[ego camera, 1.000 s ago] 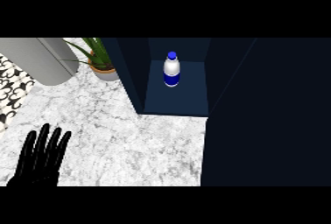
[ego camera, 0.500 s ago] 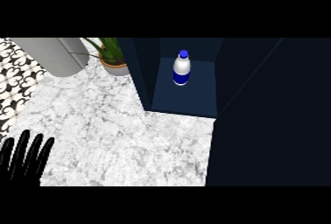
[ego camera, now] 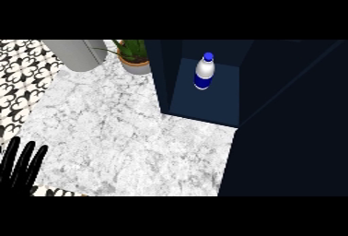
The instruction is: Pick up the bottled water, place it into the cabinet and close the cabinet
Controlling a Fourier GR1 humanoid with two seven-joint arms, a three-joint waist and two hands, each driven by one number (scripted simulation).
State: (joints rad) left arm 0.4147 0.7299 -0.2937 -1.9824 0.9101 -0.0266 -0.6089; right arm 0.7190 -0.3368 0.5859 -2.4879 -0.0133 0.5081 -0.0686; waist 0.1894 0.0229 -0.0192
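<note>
Left hand (ego camera: 20, 167): lowest left corner of the head view, well apart from the cabinet (ego camera: 204, 108) and on the side its opening faces; only the upper part shows above the frame's edge.
Fingers (ego camera: 28, 154): straight, pointing up and slightly spread; they hold nothing and touch nothing.
Counter (ego camera: 122, 133): white and grey marble top, running from the hand's side up to the cabinet's front edge and along its left wall.
Patterned tiles (ego camera: 17, 78): black and white, beyond the counter's left edge, far to the left of the cabinet; a thin strip of the same pattern shows at the counter's near edge.
Dark panel (ego camera: 292, 138): large, dark blue, directly right of the cabinet's opening and reaching nearer than the opening; it cannot be told whether this is the door.
Cabinet: dark blue, open at the front, its floor level with the counter.
Bottled water (ego camera: 204, 71): inside the cabinet, upright on its floor, towards the back and about midway between the side walls; white body, blue cap, blue label band; touched by nothing.
Potted plant (ego camera: 134, 60): on the counter, just beside the cabinet's left wall, outside; green leaves in a pale pot.
Grey cylinder (ego camera: 75, 53): at the counter's far left corner, left of the plant, well apart from the cabinet.
</note>
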